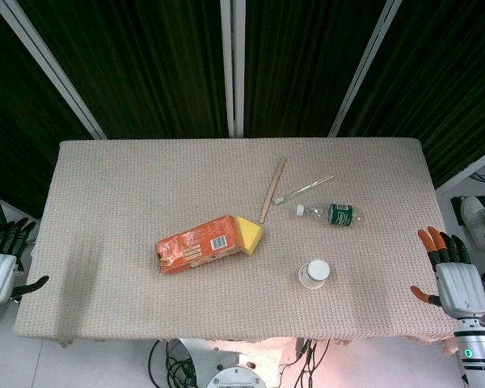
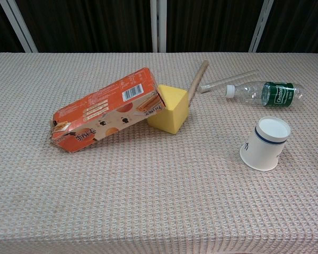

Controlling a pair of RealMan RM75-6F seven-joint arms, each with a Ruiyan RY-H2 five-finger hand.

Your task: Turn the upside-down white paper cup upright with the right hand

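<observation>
The left robot hand [image 1: 2, 255] is cut off by the head view's edge; the counter's [image 2: 148, 201] near corners leave the chest view.

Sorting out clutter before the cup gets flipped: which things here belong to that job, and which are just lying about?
For the job:
paper cup
right hand

Lying about:
orange carton
yellow block
wooden stick
plastic bottle
clear tube
left hand

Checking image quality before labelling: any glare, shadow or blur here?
Head view: sharp, pink-white glare at the bottom edge below the table; the orange box casts a soft shadow. Chest view: even light, white paper cup and clear bottle crisp, no glare.
</observation>
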